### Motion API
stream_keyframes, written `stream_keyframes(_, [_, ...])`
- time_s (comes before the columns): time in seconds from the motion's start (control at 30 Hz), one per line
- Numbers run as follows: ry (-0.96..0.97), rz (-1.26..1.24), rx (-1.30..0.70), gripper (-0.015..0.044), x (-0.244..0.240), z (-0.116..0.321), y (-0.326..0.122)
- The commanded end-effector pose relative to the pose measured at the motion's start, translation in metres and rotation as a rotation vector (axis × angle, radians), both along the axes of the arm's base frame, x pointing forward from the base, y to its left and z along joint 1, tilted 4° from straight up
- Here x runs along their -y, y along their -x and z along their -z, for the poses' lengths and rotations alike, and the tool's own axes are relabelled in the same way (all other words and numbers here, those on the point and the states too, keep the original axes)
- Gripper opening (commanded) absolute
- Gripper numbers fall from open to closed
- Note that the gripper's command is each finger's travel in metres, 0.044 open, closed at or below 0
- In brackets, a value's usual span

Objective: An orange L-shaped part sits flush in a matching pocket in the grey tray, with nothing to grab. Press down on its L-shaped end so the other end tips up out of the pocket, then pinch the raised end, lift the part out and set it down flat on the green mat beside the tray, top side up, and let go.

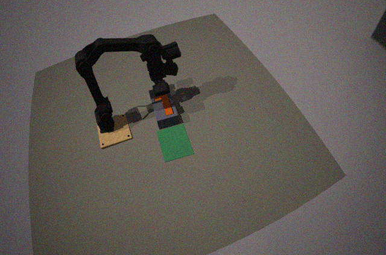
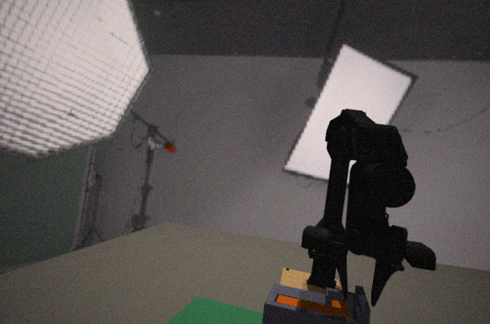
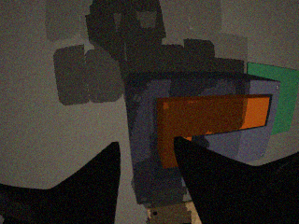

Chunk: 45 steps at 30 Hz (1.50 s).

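One orange part (image 3: 206, 119), one tray (image 3: 140, 144), one mat (image 1: 174, 142).

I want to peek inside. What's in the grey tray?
An orange L-shaped part lies in the tray's pocket, top face showing. A finger of the open gripper covers its short leg's inner edge; nothing beneath it shows.

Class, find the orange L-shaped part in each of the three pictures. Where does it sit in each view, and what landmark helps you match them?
Top: orange part just left of centre, in the grey tray, under the gripper.
Exterior: bottom edge, right of centre, in the tray.
Wrist: centre right, one fingertip covering its lower edge.
Shared landmark: the green mat next to the tray.
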<state>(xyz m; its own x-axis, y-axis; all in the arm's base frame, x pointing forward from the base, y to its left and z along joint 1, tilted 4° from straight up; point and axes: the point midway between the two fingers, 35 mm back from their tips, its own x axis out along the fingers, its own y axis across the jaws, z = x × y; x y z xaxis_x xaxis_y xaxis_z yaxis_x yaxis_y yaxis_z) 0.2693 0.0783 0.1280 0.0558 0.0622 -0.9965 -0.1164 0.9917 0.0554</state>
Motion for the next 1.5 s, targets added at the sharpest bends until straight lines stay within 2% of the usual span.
stream_keyframes(0.0, [-0.005,0.004,-0.001,0.0180,-0.001,0.010,0.001])
stream_keyframes(0.33, [-0.005,0.004,-0.001,0.0180,-0.001,0.013,0.000])
stream_keyframes(1.0, [-0.005,0.004,-0.001,0.0180,-0.003,0.045,-0.001])
stream_keyframes(1.47, [-0.005,0.004,-0.001,0.0180,-0.003,0.046,-0.001])
